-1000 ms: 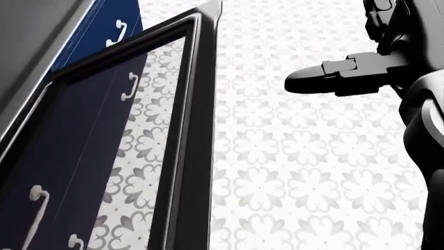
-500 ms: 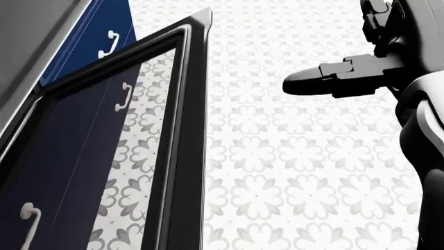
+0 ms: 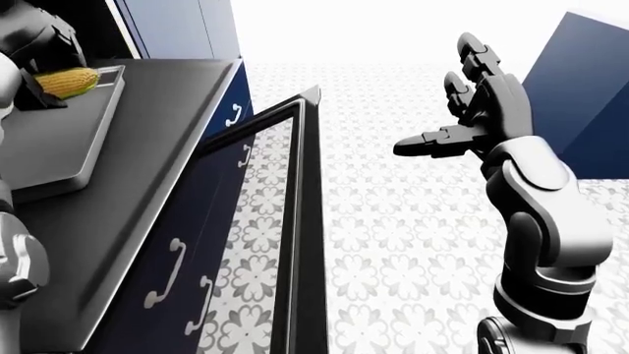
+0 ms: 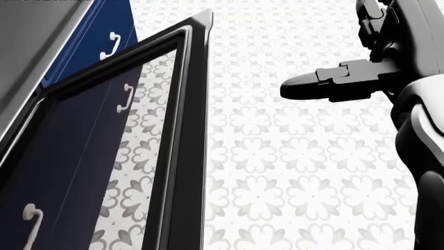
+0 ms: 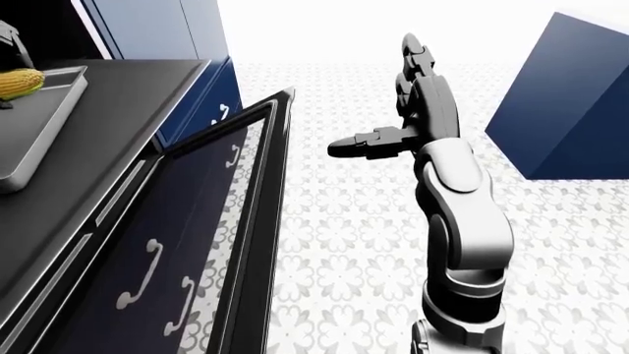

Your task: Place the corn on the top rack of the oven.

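Corn [image 3: 67, 82] lay crosswise at left hand [image 3: 37, 46], grip unclear; right hand [image 3: 484, 110] fingers [image 3: 470, 55] held together, far right of oven door [image 3: 303, 221].

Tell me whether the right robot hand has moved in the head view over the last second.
Barely. The right robot hand sits slightly lower and further left, while the oven door shifts more, so the camera mostly moved.

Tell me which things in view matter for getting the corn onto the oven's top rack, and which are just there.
For the job:
corn, at the left hand
oven door, swung open
right hand, open and empty

Just there:
tray on the counter
blue drawers with white handles
blue cabinet
patterned floor
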Controlling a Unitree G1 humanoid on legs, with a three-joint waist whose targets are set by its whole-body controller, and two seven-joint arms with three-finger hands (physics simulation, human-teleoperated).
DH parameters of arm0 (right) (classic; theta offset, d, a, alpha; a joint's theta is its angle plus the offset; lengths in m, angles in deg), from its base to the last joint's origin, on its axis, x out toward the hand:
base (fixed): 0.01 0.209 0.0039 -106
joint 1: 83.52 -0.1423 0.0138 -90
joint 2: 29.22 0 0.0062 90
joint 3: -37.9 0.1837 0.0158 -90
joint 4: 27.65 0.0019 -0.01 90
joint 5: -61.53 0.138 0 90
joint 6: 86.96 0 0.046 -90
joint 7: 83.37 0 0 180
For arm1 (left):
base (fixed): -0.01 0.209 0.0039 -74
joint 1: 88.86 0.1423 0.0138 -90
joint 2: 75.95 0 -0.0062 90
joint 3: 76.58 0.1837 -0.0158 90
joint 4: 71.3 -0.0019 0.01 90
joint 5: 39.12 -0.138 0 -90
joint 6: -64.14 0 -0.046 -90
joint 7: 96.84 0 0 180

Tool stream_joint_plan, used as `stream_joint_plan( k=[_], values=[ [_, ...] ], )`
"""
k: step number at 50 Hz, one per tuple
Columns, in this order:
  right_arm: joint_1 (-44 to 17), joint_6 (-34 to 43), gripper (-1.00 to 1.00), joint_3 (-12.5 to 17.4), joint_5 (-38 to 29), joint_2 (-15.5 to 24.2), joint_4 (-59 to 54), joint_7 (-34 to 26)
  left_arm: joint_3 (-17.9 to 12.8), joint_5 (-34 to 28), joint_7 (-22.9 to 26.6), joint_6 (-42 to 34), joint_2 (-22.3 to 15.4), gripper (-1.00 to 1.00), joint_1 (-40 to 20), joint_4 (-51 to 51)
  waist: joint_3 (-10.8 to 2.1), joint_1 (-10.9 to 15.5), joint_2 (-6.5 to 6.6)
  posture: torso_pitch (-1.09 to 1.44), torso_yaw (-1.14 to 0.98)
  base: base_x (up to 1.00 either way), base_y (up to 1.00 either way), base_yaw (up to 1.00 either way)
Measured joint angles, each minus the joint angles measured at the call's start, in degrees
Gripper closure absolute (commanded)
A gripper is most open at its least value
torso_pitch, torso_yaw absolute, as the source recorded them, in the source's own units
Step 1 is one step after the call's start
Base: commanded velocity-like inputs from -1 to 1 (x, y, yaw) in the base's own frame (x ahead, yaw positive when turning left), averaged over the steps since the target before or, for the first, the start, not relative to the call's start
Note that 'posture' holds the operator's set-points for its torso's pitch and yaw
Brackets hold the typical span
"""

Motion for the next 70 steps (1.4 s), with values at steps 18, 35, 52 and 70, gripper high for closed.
stream_joint_plan(
  k=[18,35,52,70],
  values=[
    [0.03,0.02,-1.00,0.15,-0.20,-0.13,0.15,-0.22,0.28,-3.00,-3.39,-3.19,0.44,0.33,3.94,-0.41,-0.30,-0.21,0.35,0.00,0.00,0.00,0.00,0.00],
    [-0.18,0.46,-1.00,0.31,-0.02,0.07,0.60,-0.15,0.41,-4.14,-4.45,-4.22,0.56,-0.26,6.00,-0.37,-0.48,-0.36,0.61,0.00,0.00,0.00,0.00,0.00],
    [0.01,0.03,-1.00,0.03,-0.16,-0.21,0.08,-0.11,0.34,-4.81,-2.99,-4.62,-0.20,-1.00,5.86,-0.01,-0.51,-0.45,0.83,0.00,0.00,0.00,0.00,0.00],
    [-0.34,0.96,-1.00,0.45,0.29,0.23,1.05,0.02,-1.60,-4.36,2.49,-3.46,-0.58,-1.00,-1.52,0.64,-0.21,-0.22,0.34,0.00,0.00,0.00,0.00,0.00]
  ],
)
